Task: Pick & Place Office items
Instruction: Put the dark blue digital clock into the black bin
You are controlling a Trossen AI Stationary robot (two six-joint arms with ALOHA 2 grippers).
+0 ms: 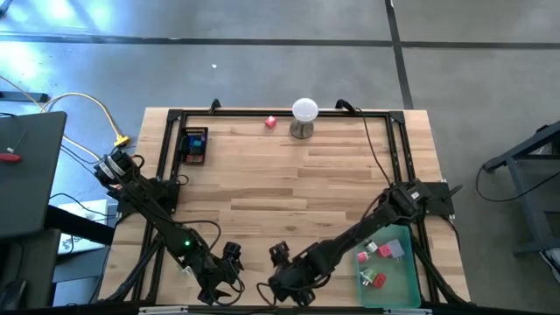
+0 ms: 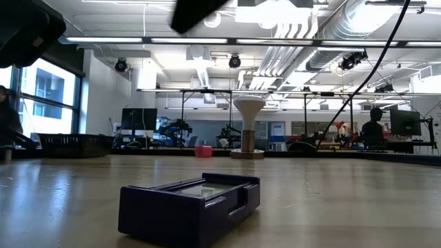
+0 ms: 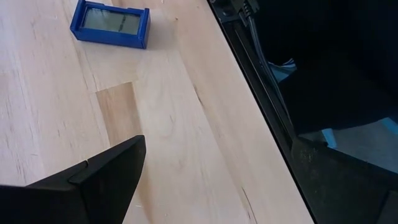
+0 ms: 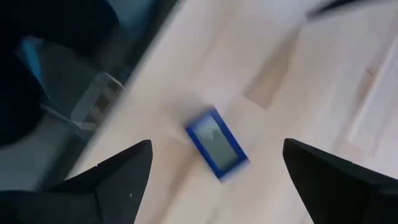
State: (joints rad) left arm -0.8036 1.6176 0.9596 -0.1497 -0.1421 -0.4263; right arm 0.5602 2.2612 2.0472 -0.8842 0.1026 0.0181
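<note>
We see both arms folded low at the table's (image 1: 289,188) near edge. The left gripper (image 1: 229,262) and the right gripper (image 1: 282,262) sit just beside each other, each with its fingers spread and nothing between them.

The blue box (image 1: 194,144) lies close to both grippers, near the table's near edge. Its long axis runs at a slant to that edge. We judge the right gripper the nearer of the two, as the right wrist view frames the blue box (image 4: 216,144) squarely between that arm's spread fingers (image 4: 115,177).

A small red piece (image 1: 270,122) rests at the far edge, well ahead of either gripper, near the white ball on its stand (image 1: 304,116).

Several more office items (image 1: 376,262), red, pink and green, lie in the green tray (image 1: 398,289), just to the outer side of the right gripper.
</note>
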